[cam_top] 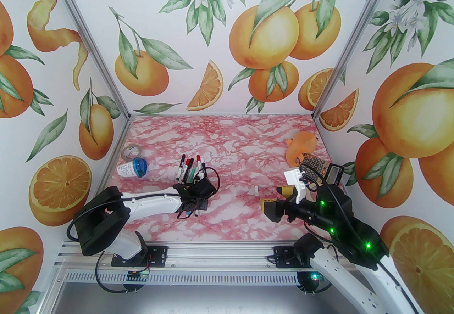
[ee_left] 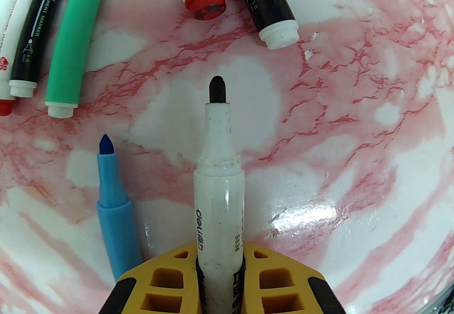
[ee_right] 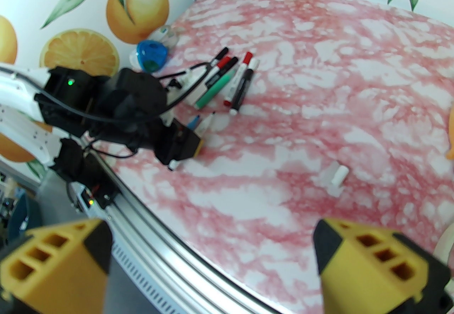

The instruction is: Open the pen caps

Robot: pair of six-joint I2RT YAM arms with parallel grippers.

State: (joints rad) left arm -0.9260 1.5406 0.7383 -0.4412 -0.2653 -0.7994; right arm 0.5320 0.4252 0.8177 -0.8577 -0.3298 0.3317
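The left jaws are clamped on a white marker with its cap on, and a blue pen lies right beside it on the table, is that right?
Not quite. The white marker clamped in the left jaws has its cap off: the left wrist view shows its black tip bare. The rest holds, and the blue pen lies right beside it on the table.

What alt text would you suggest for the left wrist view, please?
The left gripper is shut on a white marker, cap off, black tip pointing away over the pink marbled table. An uncapped blue pen lies beside it; a green pen and more pens lie beyond.
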